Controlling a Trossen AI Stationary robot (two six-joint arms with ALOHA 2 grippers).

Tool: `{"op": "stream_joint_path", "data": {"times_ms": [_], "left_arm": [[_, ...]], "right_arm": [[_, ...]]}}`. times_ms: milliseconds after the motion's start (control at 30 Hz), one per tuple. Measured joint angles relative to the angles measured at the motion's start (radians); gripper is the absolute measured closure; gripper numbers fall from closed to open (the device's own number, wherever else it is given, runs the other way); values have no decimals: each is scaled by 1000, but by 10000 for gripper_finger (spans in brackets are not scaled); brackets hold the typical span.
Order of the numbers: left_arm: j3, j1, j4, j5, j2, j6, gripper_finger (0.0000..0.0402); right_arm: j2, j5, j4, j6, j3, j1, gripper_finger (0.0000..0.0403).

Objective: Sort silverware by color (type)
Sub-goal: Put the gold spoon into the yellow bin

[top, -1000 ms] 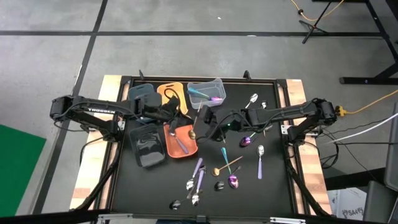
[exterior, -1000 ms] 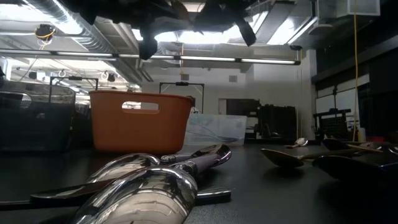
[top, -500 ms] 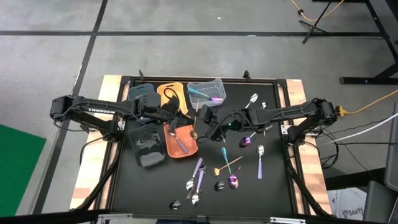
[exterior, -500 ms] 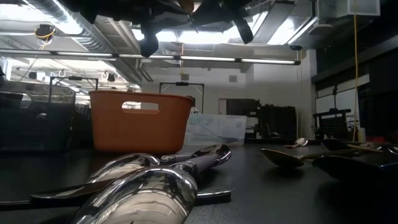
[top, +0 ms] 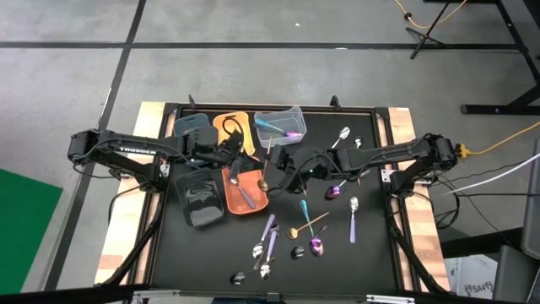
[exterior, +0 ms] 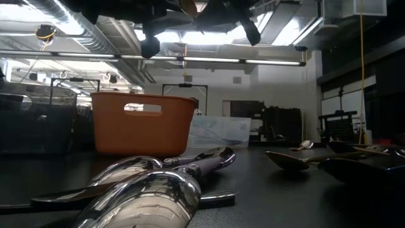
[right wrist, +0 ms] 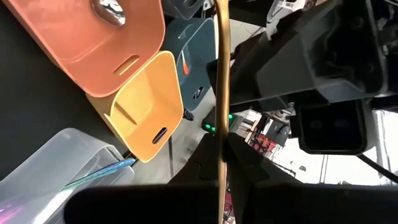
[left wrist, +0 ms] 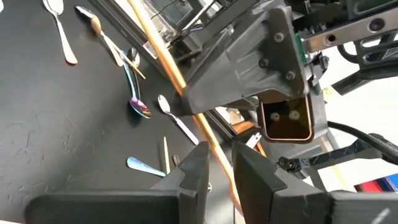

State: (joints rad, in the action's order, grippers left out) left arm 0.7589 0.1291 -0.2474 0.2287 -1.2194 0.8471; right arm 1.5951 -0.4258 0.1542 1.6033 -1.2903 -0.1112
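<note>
Both my grippers meet over the middle of the black table, above the far edge of the orange-red bin, and a gold utensil runs between them. My right gripper is clamped tight on the gold utensil's handle, while my left gripper has its fingers closed on it from the other side. The rest of the silverware lies scattered across the table's middle and near part, with a few pieces already in the clear bin by the far edge.
</note>
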Motion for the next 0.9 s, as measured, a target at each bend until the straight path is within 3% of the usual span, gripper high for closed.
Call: {"op": "stream_joint_path", "data": {"times_ms": [900], "left_arm": [[-1, 0, 5, -4, 0, 19, 337]], "right_arm": [[50, -19, -111, 2, -2, 0, 402]]}}
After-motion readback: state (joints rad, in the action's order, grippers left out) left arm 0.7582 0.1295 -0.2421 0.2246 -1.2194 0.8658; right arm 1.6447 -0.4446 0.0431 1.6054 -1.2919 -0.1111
